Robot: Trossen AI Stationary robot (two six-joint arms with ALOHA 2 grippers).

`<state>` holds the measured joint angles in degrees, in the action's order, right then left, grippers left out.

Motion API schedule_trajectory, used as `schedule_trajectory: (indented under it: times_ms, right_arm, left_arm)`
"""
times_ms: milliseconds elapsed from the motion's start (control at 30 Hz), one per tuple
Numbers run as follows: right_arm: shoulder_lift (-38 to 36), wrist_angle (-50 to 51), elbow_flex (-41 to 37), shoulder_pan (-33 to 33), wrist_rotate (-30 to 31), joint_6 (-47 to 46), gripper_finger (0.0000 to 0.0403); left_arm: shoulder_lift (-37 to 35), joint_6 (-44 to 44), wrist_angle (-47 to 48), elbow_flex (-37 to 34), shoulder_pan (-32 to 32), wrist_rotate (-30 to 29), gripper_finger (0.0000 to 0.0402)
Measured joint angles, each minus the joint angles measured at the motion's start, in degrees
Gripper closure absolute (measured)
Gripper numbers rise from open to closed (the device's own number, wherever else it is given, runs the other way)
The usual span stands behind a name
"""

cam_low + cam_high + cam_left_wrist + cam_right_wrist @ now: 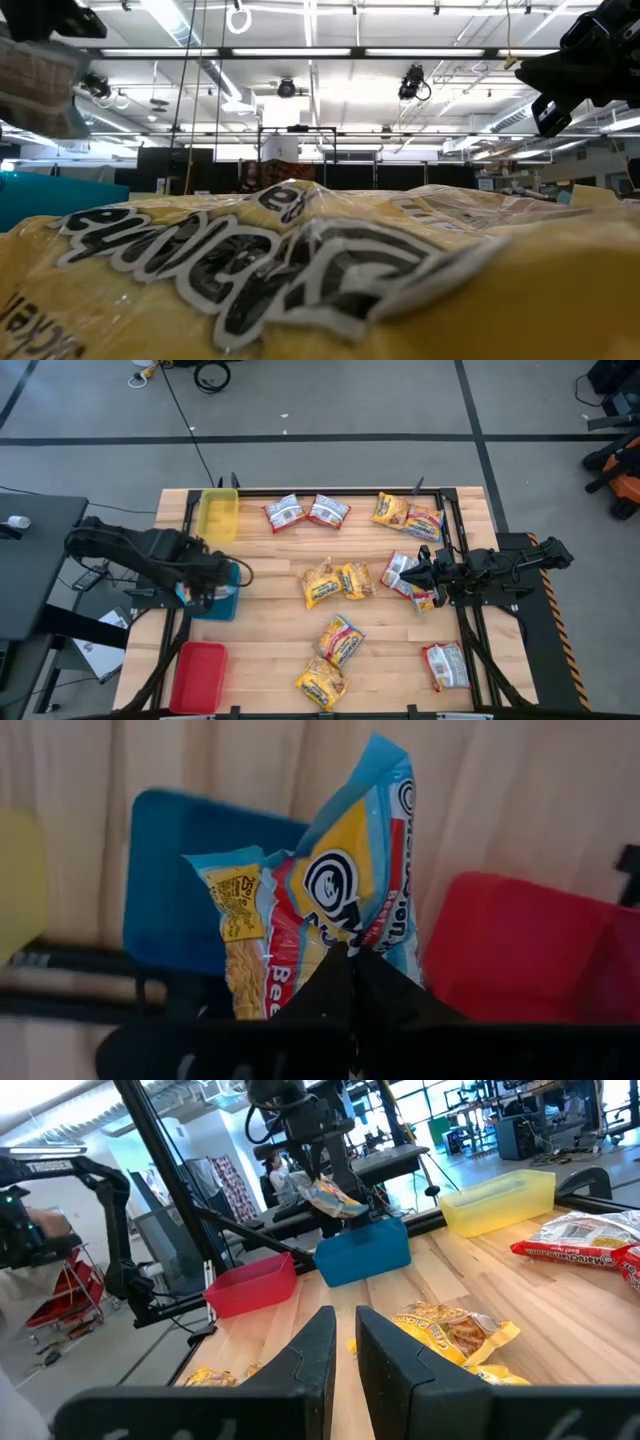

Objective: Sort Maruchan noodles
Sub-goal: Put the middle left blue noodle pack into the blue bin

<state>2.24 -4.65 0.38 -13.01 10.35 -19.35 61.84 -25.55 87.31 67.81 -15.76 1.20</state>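
My left gripper [203, 592] hangs over the blue tray [228, 602] at the table's left side, shut on a pale blue-white noodle packet [335, 890]. From the right wrist view that packet [330, 1195] is seen above the blue tray [362, 1252]. Yellow-orange packets [335, 582] and red-and-white packets [284, 512] lie flat on the wooden table. My right gripper [345, 1335] waits level at the right side, its fingers a narrow gap apart with nothing between them. A yellow packet [300, 270] fills the low view. My left gripper pinches one edge of the blue-white packet [340, 942] between its two fingers, which come from above and point down. The packet hangs crumpled below the fingertips, clear of the blue tray beneath it.
A yellow tray [218, 515] stands at the far left and a red tray [198, 677] at the near left, either side of the blue one. More packets lie by the right gripper [405, 572] and near the front edge [320, 682]. A black frame [455, 495] borders the table.
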Motion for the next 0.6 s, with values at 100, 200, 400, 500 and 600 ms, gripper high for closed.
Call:
schedule_trajectory:
  times_ms: [100, 200, 400, 500, 600]
  right_arm:
    - [0.0, 0.03, 0.0, -0.01, 0.0, 0.01, 0.0353]
    - [0.0, 0.03, 0.0, -0.01, 0.01, 0.01, 0.0353]
    - [0.0, 0.03, 0.0, 0.01, 0.0, 0.01, 0.0353]
    - [0.0, 0.01, 0.0, 0.01, 0.0, 0.0, 0.0353]
    - [0.0, 0.01, 0.0, 0.01, 0.0, 0.01, 0.0353]
  left_arm:
    - [-1.7, 1.71, -1.21, 0.0, -1.47, -0.32, 0.0401]
    - [-3.09, 2.61, -1.0, 0.0, -1.76, -1.17, 0.0401]
    - [-7.91, 0.94, -1.68, -2.85, -1.76, 0.41, 0.0401]
    - [-11.18, -0.62, -3.49, -8.03, -1.74, 2.07, 0.0401]
    - [-14.0, -1.2, -6.03, -13.87, -1.73, 2.5, 0.0401]
